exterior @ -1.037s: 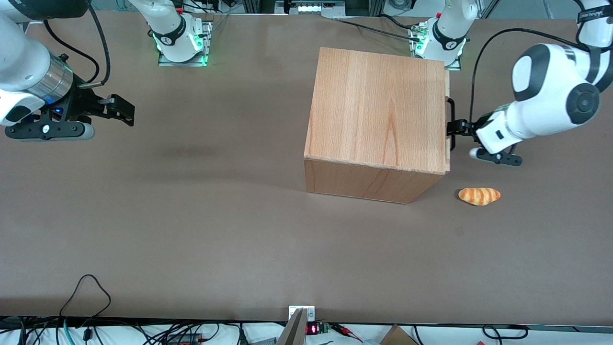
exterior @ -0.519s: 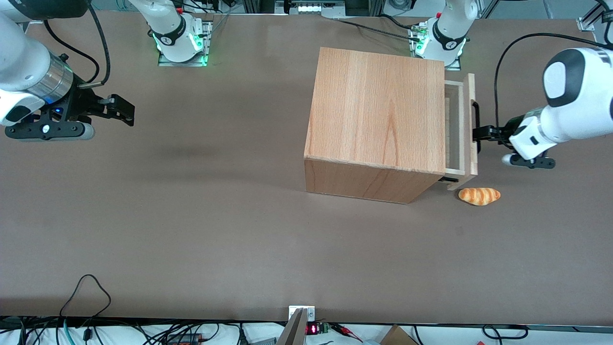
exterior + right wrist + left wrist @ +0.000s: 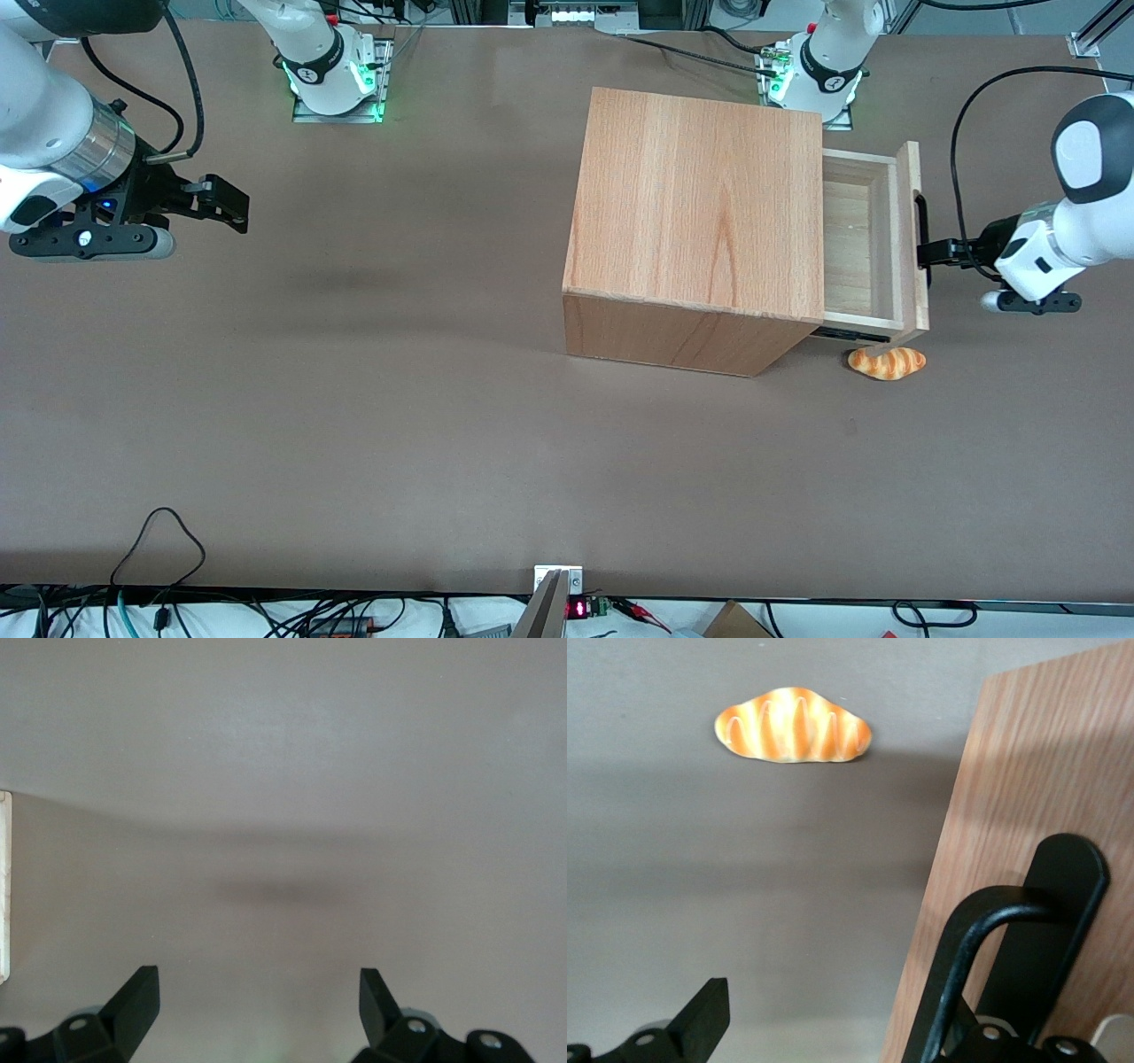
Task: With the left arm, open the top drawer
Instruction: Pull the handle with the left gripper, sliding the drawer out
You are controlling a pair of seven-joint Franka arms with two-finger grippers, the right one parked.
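Observation:
The top drawer [image 3: 855, 244] stands pulled partway out of the wooden cabinet [image 3: 700, 195], its light-wood inside bare. Its front panel [image 3: 1036, 788] faces the working arm's end of the table and carries a black bar handle [image 3: 922, 221]. The left arm [image 3: 1076, 221] reaches in level with that panel. Its gripper [image 3: 932, 252] is at the handle [image 3: 957, 966], jaws wide apart. One black finger [image 3: 704, 1014] hangs free over the table. The other is hidden at the handle bar, seemingly hooked in it.
An orange striped bread roll [image 3: 887, 362] lies on the brown table just nearer the front camera than the drawer's front corner; it also shows in the left wrist view as the bread roll [image 3: 793, 725]. The left arm's base [image 3: 819, 75] stands by the cabinet's back corner.
The drawer has slid from shut to well out, toward the working arm's end of the table. The left arm and gripper drew back with the handle. The bread roll stayed put.

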